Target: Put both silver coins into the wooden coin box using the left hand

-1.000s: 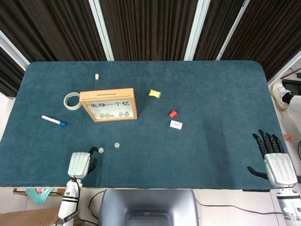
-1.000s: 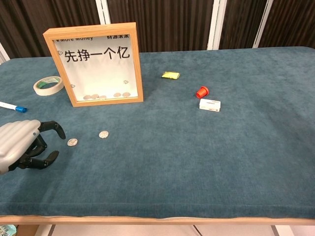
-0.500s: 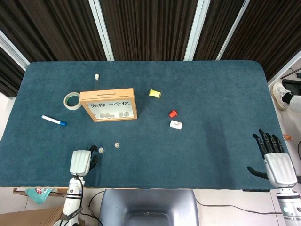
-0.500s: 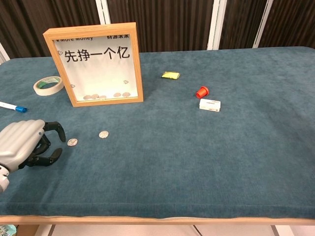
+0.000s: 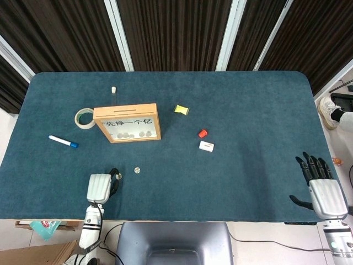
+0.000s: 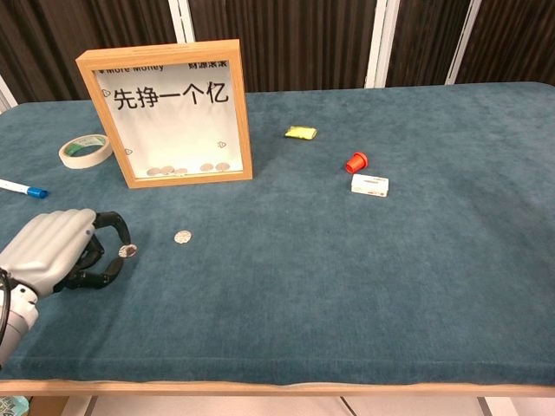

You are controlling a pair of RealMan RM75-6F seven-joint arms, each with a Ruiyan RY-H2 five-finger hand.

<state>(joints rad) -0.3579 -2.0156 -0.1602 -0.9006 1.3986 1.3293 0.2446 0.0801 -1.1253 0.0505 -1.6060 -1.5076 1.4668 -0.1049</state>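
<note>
The wooden coin box (image 5: 127, 122) (image 6: 165, 113) stands upright at the left of the blue table, with several coins behind its clear front. One silver coin (image 6: 127, 250) (image 5: 118, 176) lies flat on the cloth, in the gap between the thumb and a curled finger of my left hand (image 6: 61, 251) (image 5: 100, 187). The fingers (image 6: 118, 230) arch around that coin, and no grip on it shows. The second silver coin (image 6: 182, 237) (image 5: 137, 170) lies free just right of the hand. My right hand (image 5: 325, 190) is held open above the table's near right edge, fingers spread.
A tape roll (image 5: 85, 118) (image 6: 85, 151) and a blue-capped marker (image 5: 63, 142) (image 6: 22, 189) lie left of the box. A yellow object (image 5: 181, 109), a red cap (image 5: 203, 133) and a small white box (image 5: 206, 146) sit mid-table.
My left hand has moved right and forward until its fingers reach around the nearer coin. Both coins lie where they were. The right hand has not moved.
</note>
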